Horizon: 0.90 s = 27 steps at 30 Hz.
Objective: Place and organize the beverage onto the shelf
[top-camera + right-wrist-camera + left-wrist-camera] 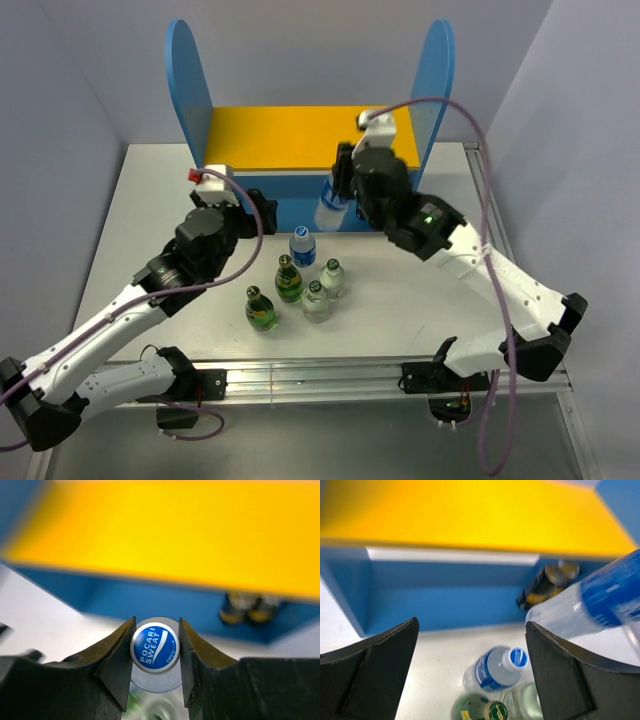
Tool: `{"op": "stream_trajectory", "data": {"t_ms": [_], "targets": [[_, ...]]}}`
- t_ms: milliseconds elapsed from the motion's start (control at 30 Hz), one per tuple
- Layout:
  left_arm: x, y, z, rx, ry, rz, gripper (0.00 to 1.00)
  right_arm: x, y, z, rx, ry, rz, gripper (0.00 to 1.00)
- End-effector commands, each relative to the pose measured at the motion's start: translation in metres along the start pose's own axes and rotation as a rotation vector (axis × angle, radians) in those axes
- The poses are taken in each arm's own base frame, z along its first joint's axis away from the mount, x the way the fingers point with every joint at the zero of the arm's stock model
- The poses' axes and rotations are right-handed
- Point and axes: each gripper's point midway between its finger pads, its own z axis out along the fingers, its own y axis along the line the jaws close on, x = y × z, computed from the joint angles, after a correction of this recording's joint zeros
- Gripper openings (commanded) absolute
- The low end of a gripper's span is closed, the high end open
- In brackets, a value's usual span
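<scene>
Clearly the right gripper (155,626) is clamped on the Pocari Sweat bottle (329,211): in the right wrist view its two dark fingers (116,656) press against either side of the blue cap (155,647), with the clear body hanging below them. From above, that bottle is tilted, its cap up at the gripper and its blue-labelled body slanting down in front of the lower level of the shelf (187,80), right of centre and under the front edge of the yellow upper board (290,135). Whether its base touches the table (420,300) I cannot tell. The left gripper (471,625) has its jaws spread wide and holds nothing; it hovers just in front of the shelf's left half, facing the blue back. Between its fingers the left wrist view shows a blue-capped bottle (495,667) standing on the table, and the held bottle crosses in from the right. Deep in the right part of the lower level sit dark bottles (247,607), too blurred to count surely. On the table near the arms stands a loose cluster: the blue-capped bottle nearest the shelf, two green bottles (289,280) to the left, and two clear bottles (332,277) to the right, all upright and close beside one another.
</scene>
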Motion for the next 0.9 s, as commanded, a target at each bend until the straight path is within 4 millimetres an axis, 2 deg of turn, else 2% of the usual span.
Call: {"op": "stream_trajectory", "data": {"t_ms": [0,33,67,100,133,167,200,233,267,300,333,367,400,433,467,500,533,567,733,867], "targets": [[-0.059,0.013,-0.025,-0.075,-0.151,-0.083,0.95,-0.108,0.014,-0.031,-0.072,-0.226,0.116,0.0],[-0.064,0.019,-0.029,-0.099,-0.164,-0.091,0.95,-0.117,0.019,-0.032,-0.087,-0.237,0.119,0.0],[-0.068,0.021,-0.033,-0.104,-0.173,-0.097,0.95,-0.14,0.024,-0.04,-0.122,-0.272,0.135,0.0],[-0.073,0.023,-0.04,-0.102,-0.186,-0.106,0.95,-0.139,0.036,-0.029,-0.134,-0.26,0.114,0.0],[-0.076,0.025,-0.043,-0.105,-0.193,-0.111,0.95,-0.147,0.042,-0.029,-0.156,-0.266,0.112,0.0],[-0.079,0.029,-0.048,-0.115,-0.196,-0.112,0.95,-0.169,0.05,-0.038,-0.196,-0.303,0.127,0.0],[-0.08,0.03,-0.05,-0.117,-0.196,-0.111,0.95,-0.167,0.062,-0.024,-0.205,-0.29,0.105,0.0],[-0.08,0.032,-0.052,-0.124,-0.194,-0.11,0.95,-0.173,0.069,-0.021,-0.224,-0.302,0.102,0.0],[-0.08,0.036,-0.057,-0.136,-0.195,-0.11,0.95,-0.194,0.074,-0.03,-0.251,-0.348,0.121,0.0],[-0.08,0.038,-0.058,-0.14,-0.193,-0.112,0.95,-0.188,0.088,-0.013,-0.265,-0.333,0.095,0.0],[-0.081,0.039,-0.061,-0.142,-0.194,-0.118,0.95,-0.206,0.092,-0.019,-0.287,-0.38,0.112,0.0],[-0.082,0.041,-0.065,-0.144,-0.196,-0.123,0.95,-0.199,0.105,-0.003,-0.296,-0.371,0.085,0.0],[-0.083,0.042,-0.067,-0.143,-0.199,-0.127,0.95,-0.202,0.109,0.001,-0.3,-0.384,0.085,0.0],[-0.083,0.043,-0.068,-0.141,-0.2,-0.127,0.95,-0.214,0.114,-0.001,-0.315,-0.424,0.1,0.0],[-0.082,0.045,-0.071,-0.141,-0.204,-0.129,0.95,-0.209,0.122,0.011,-0.319,-0.427,0.078,0.0],[-0.082,0.047,-0.072,-0.144,-0.207,-0.128,0.95,-0.21,0.127,0.015,-0.323,-0.44,0.075,0.0],[-0.078,0.049,-0.072,-0.149,-0.205,-0.124,0.95,-0.219,0.129,0.015,-0.328,-0.477,0.089,0.0],[-0.079,0.05,-0.075,-0.147,-0.213,-0.131,0.95,-0.214,0.135,0.025,-0.326,-0.48,0.073,0.0],[-0.076,0.05,-0.076,-0.135,-0.206,-0.13,0.95,-0.231,0.143,0.03,-0.303,-0.581,0.093,0.0],[-0.074,0.049,-0.075,-0.137,-0.194,-0.124,0.95,-0.244,0.137,0.027,-0.271,-0.636,0.082,0.0]]}}
